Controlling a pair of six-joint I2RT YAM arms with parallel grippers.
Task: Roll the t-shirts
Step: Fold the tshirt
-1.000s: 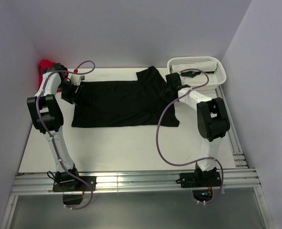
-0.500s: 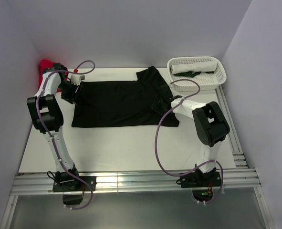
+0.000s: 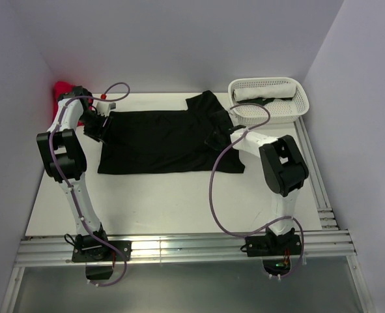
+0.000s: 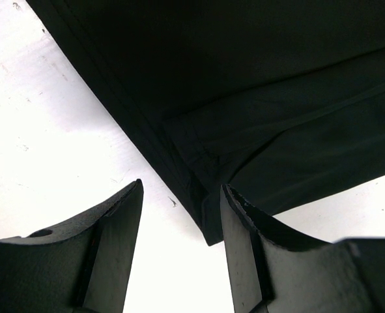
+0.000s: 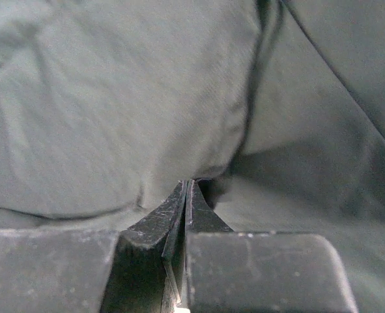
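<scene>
Overhead view: a black t-shirt lies spread flat across the middle of the white tabletop, its long side running left to right; a sleeve juts toward the far edge, and the right-hand end is rumpled into folds. The left claw sits at the shirt's left border, near its far corner; in the left wrist view this claw stands partly open with a clear gap between its jaws, holding nothing; a hemmed corner of the shirt lies on the tabletop just ahead of that gap. The right claw rests low on the rumpled right-hand part of the shirt; in the right wrist view this claw has its jaws pressed fully together, their tips buried in a small fold of the dark cloth, which puckers around them. A white perforated basket stands at the far right corner, apart from the black shirt; it contains a rolled white t-shirt and a dark green t-shirt beside it. A red t-shirt lies bunched in the far left corner, behind the left arm.
</scene>
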